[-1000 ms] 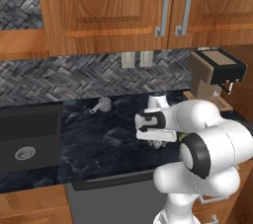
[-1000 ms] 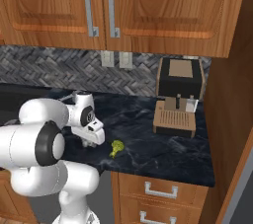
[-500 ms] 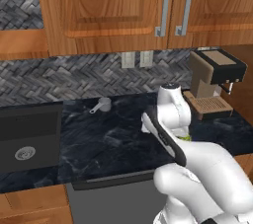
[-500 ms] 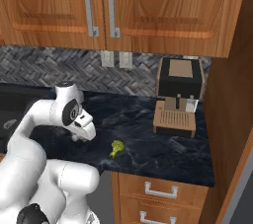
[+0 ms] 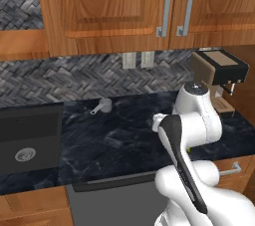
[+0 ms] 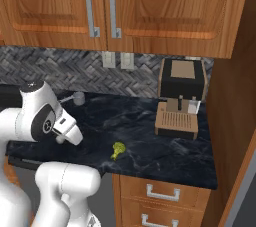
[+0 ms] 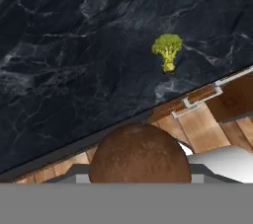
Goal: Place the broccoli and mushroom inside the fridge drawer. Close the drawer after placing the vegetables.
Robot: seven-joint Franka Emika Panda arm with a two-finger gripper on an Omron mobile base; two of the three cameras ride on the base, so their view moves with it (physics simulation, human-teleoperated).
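The mushroom (image 7: 140,155) shows its rounded reddish-brown cap at the bottom of the hand view, held in my gripper (image 7: 140,176), which is shut on it. The hand hangs above the front edge of the black marble counter (image 7: 74,70). The broccoli (image 7: 167,50) lies alone on the counter beyond the mushroom, close to the front edge; in the right base view the broccoli (image 6: 118,150) sits right of my folded white arm (image 6: 42,118). The fridge drawer is out of view.
A coffee machine (image 6: 180,96) stands at the counter's right end against a wooden side wall. A small grey measuring cup (image 5: 102,105) lies near the backsplash. A dark sink (image 5: 25,140) is at the left. Wooden drawers with silver handles (image 6: 160,191) run below the counter.
The arm has lifted off the counter, folded and swung back toward the front edge. The broccoli has stayed where it was.
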